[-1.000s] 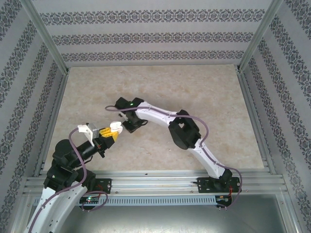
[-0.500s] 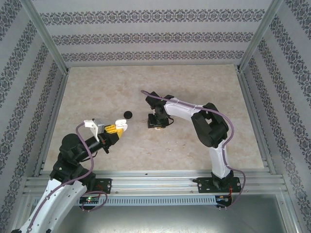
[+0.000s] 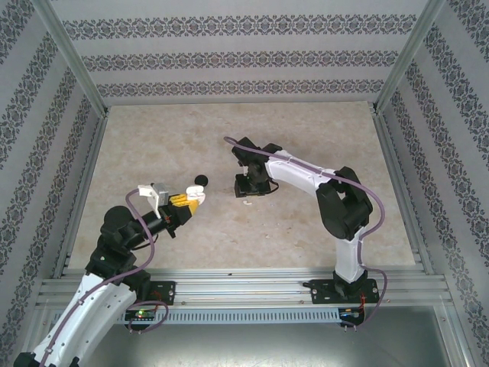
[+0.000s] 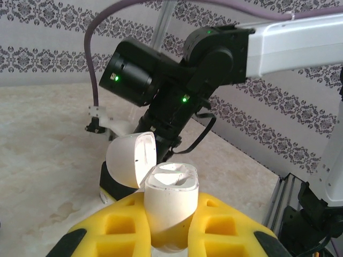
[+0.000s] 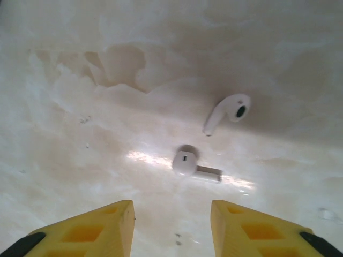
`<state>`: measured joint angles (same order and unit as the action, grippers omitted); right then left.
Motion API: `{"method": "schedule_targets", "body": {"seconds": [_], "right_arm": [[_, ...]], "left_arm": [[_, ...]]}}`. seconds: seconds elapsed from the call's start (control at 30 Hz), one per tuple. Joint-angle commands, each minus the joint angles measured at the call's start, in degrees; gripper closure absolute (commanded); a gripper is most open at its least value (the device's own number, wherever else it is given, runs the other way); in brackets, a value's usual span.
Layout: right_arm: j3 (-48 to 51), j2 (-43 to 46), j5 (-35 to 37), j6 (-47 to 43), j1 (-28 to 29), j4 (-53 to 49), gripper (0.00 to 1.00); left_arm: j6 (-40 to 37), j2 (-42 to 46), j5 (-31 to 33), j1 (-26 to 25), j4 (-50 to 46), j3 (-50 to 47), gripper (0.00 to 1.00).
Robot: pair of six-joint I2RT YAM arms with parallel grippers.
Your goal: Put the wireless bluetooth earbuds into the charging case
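Observation:
My left gripper [image 4: 172, 210] is shut on the white charging case [image 4: 170, 195], which sits upright between the yellow fingers [image 4: 110, 227]. Its lid [image 4: 130, 160] is swung open to the left, and the case's wells look empty. In the top view the left gripper [image 3: 186, 201] is left of centre. Two white earbuds lie on the marble table: one [image 5: 229, 111] farther off and one [image 5: 187, 164] nearer, its stem pointing right. My right gripper [image 5: 171, 210] hangs open just above them with nothing between its fingers. From above, the right gripper [image 3: 249, 188] is at mid table.
A small black round disc [image 3: 201, 180] lies on the table between the two grippers. The right arm's wrist [image 4: 177, 80] looms close behind the case. Aluminium rails [image 3: 244, 287] and patterned walls enclose the table [image 3: 306, 138].
The right gripper has drawn back from the case at the left gripper, moved right and opened over the two earbuds. The black disc has come into view. The left gripper shifted slightly right.

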<state>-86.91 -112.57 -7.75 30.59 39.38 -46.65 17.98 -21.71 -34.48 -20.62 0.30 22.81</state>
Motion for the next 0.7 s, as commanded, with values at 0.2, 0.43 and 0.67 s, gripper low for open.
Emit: {"method": "schedule_targets", "body": {"seconds": [0.2, 0.43, 0.67], "right_arm": [[-11.51, -6.57, 15.33, -12.79, 5.48, -13.73, 0.60], [-17.24, -12.31, 15.95, -16.81, 7.37, -16.60, 0.66], [-18.64, -15.18, 15.86, -18.39, 7.66, -16.83, 0.66]], "left_arm": [[1.79, -1.30, -0.61, -0.13, 5.08, -0.22, 1.00], [1.75, -2.11, -0.65, -0.05, 5.27, -0.31, 1.00], [1.07, -2.17, -0.07, -0.04, 4.28, -0.22, 1.00]]}}
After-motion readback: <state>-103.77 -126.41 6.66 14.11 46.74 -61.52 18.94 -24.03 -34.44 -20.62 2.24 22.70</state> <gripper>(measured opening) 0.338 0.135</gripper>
